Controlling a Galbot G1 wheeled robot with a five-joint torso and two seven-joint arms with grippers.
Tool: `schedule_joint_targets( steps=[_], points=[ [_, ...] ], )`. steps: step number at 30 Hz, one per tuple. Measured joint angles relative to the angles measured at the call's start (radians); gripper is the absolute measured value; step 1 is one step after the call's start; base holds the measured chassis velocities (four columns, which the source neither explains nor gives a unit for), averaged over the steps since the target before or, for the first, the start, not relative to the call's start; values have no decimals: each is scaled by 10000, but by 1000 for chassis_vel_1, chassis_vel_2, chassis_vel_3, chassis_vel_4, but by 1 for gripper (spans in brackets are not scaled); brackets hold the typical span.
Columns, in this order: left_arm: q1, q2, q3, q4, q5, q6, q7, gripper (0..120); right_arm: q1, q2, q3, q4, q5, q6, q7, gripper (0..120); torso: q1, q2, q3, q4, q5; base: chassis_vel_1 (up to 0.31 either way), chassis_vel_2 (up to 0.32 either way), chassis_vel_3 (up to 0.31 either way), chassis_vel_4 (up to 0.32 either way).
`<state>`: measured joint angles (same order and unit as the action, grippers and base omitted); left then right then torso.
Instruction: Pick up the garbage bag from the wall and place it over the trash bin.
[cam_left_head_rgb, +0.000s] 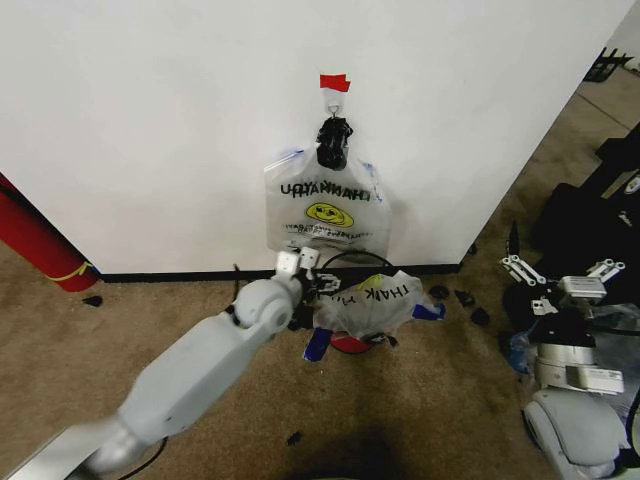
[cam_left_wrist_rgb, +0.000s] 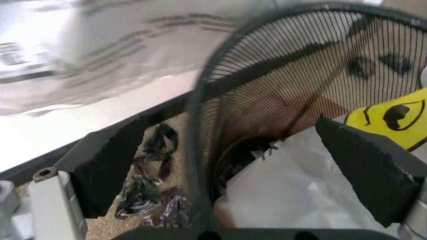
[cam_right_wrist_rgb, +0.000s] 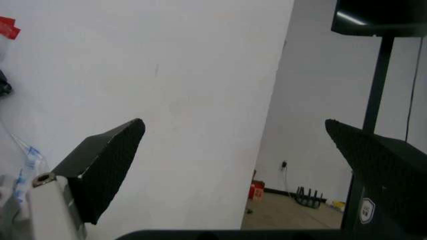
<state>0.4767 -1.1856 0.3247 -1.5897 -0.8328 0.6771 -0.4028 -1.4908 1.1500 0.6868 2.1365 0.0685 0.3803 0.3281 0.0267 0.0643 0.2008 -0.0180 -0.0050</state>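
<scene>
The garbage bag (cam_left_head_rgb: 370, 303), thin whitish plastic with black THANK YOU lettering and a yellow smiley, lay crumpled over the black wire-mesh trash bin (cam_left_wrist_rgb: 267, 100) at the wall (cam_left_head_rgb: 150, 120). The left gripper (cam_left_head_rgb: 298, 263) hovered just beside it, jaws spread, empty. The right gripper (cam_left_head_rgb: 560, 272) waited apart, open.

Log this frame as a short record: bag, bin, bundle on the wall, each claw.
garbage bag: draped over the trash bin, crumpled, smiley face up
trash bin: black mesh, on the carpet at the wall's foot
bag bundle: hangs flat from the wall hook under a black clip
wall: white, red tape above the hook
left claw: open, straddling the bin's rim
right claw: open, raised at the robot's right, away from the bin
</scene>
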Motion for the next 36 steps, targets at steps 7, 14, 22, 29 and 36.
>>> schedule_joint_targets(
  steps=[7,14,22,29,36],
  points=[
    [-830,-495,750,1008,317,204,-269,95,-243,84,-16,73,37,184,55,100,0,0,0,0,-1,0,0,0,0],
    [-1186,-712,939,1574,352,355,-316,72,-514,86,64,76,66,505,46,100,-1,0,0,0,-2,0,0,0,0],
    [-1250,-763,952,1661,223,627,-321,45,-535,53,151,140,114,569,49,100,-1,0,0,0,-3,0,0,0,0],
    [-982,-697,1081,1597,-13,619,-980,18,-432,103,13,186,119,536,46,100,-2,0,-1,0,-3,0,0,0,0],
    [-363,-513,690,902,-771,591,-1980,4,-339,186,-187,137,76,517,24,100,-2,1,-3,-3,-5,0,0,0,0]
  ],
)
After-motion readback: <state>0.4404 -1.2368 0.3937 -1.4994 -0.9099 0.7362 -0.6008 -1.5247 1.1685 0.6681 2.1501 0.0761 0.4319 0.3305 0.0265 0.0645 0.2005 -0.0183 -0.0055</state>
